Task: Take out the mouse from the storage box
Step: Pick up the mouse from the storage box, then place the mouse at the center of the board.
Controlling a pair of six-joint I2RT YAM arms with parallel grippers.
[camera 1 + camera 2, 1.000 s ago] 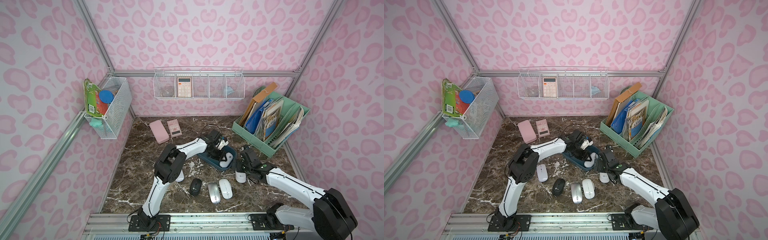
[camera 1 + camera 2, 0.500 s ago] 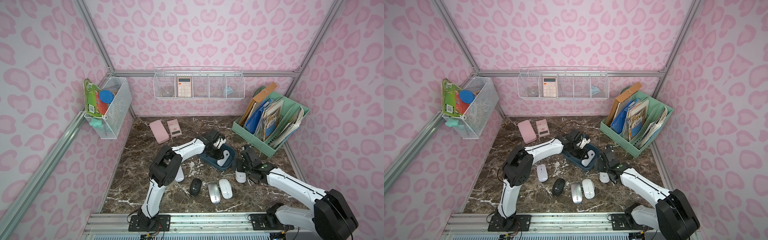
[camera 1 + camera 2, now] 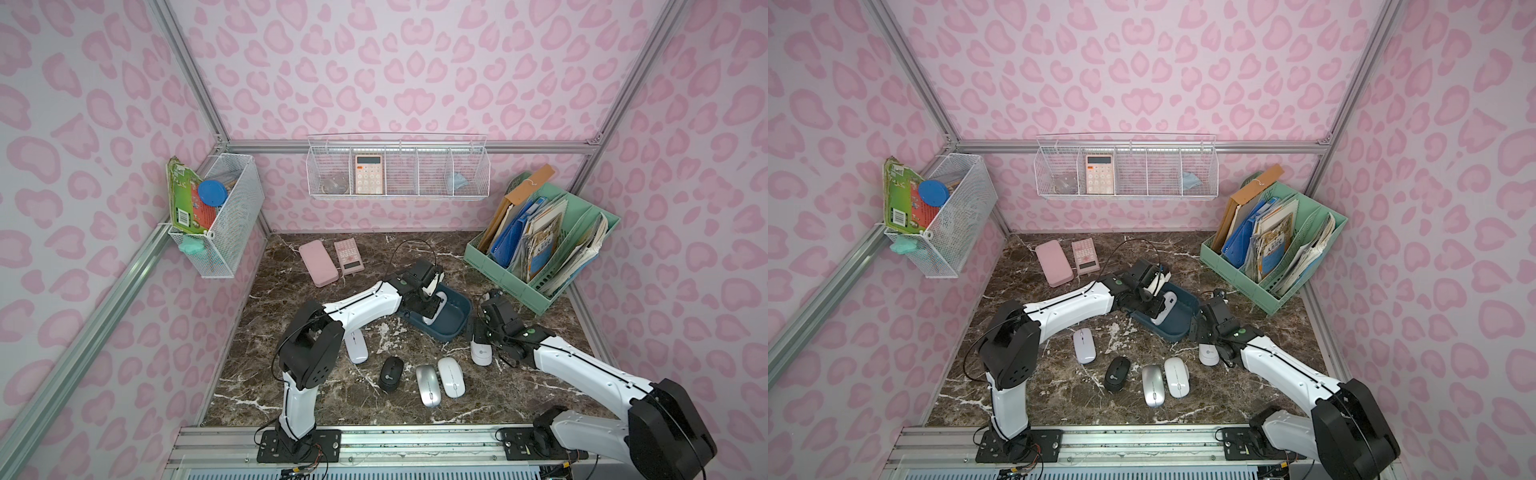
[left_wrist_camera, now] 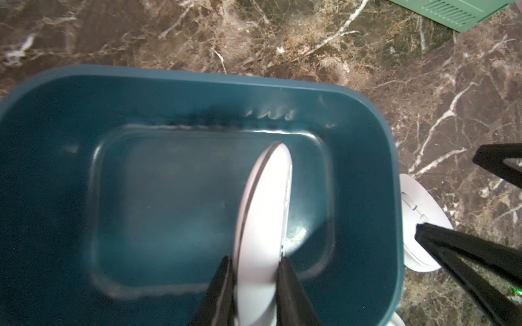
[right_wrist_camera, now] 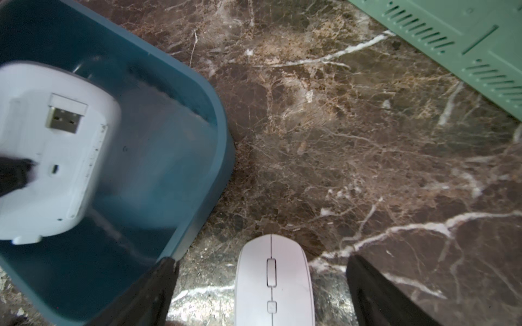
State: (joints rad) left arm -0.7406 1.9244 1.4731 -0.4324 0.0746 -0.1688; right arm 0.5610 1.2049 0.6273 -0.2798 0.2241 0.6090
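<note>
Change: within the last second your left hand went from almost closed over the flat-lying mouse to fully pinched on it. The mouse came up off its belly onto its long edge.
Left hand: its two fingers were clamped on the mouse's thin sides at one end, with nothing else in the grip.
Mouse: it was still inside the storage box, over the floor near the middle. Its underside faced your right arm, roughly 4 o'clock in both top views. You could not tell whether its far end still touched the floor.
Right hand: your right hand stayed spread wide and held nothing. It straddled a white mouse on the tabletop, just beside the box's 4 o'clock corner.
Already out: four more mice lay between 6 and 8 o'clock of the box.
Meaning: the grasp looked made, but the removal was not. You still needed a lift high enough to clear the rim, then a carry to bare marble.
Risk: the pinch sat on a smooth, curved shell near one end, so the mouse could have pivoted or slipped. A low exit toward 4 o'clock would have met your right hand.
</note>
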